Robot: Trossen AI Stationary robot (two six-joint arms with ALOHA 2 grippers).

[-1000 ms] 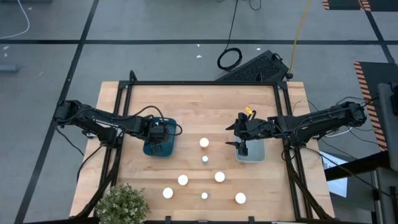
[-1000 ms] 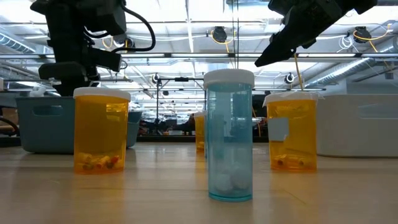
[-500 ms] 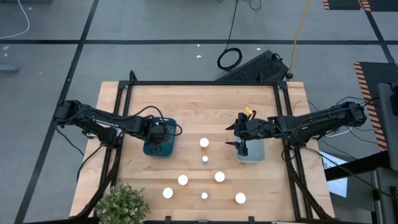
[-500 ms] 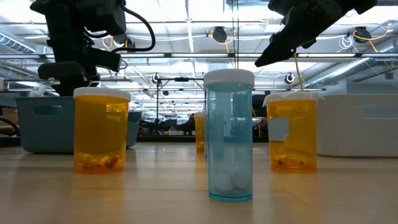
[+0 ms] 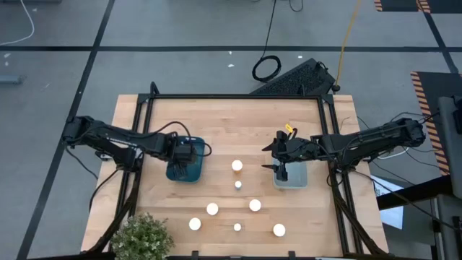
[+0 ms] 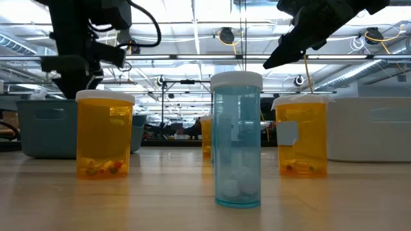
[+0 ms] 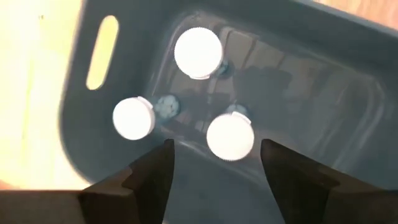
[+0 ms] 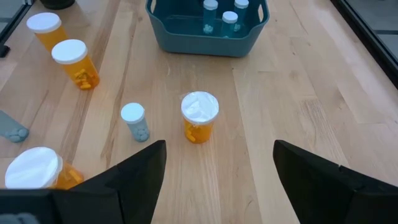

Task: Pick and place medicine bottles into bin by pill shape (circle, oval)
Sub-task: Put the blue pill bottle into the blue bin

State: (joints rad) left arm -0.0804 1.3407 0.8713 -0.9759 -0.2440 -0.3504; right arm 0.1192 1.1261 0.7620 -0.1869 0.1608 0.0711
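White-capped bottles (image 5: 237,165) are your measure of progress: seven of them stand loose on the wooden table (image 5: 231,123) between the two bins. You see three more already inside the dark blue bin (image 7: 298,74) in the left wrist view, standing upright close together. The left gripper (image 7: 214,163) hangs just above that bin with its fingers spread and nothing between them. The right gripper (image 8: 214,163) is over the pale grey bin (image 5: 290,178), also spread and empty, looking across at the loose bottles. What lies in the grey bin you cannot tell. By my judgement, you have the larger part of the sorting still ahead.
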